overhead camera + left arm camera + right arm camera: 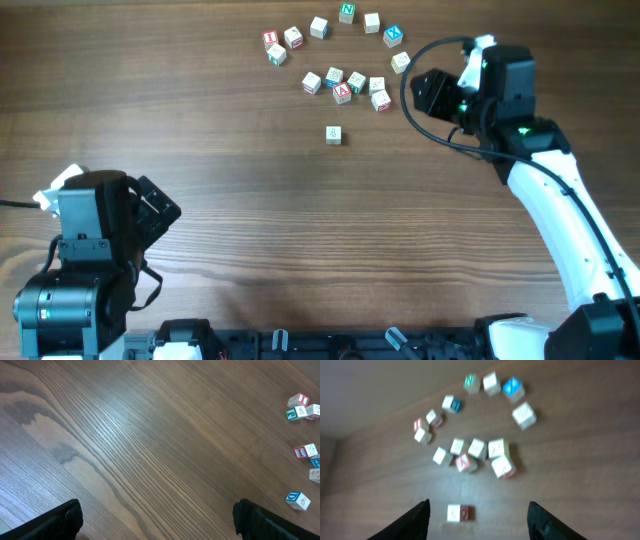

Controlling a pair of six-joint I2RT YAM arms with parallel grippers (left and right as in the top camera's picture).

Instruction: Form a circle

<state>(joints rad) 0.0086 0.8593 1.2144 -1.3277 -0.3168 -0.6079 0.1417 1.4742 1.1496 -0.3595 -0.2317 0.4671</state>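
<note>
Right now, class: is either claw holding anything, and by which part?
Nothing is held. The left claw and right claw stand open and empty; the blocks lie on the table.

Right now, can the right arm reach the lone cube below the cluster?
Probably yes. The lone cube sits apart from the cluster on bare table, with nothing between it and the right gripper, whose jaws stand open.

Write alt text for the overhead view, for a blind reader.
Small wooden alphabet cubes lie at the top centre of a wooden table: a loose arc, a cluster beneath it, and one lone cube lower down. The right gripper is just right of the cubes; the left gripper sits far off, lower left.
</note>
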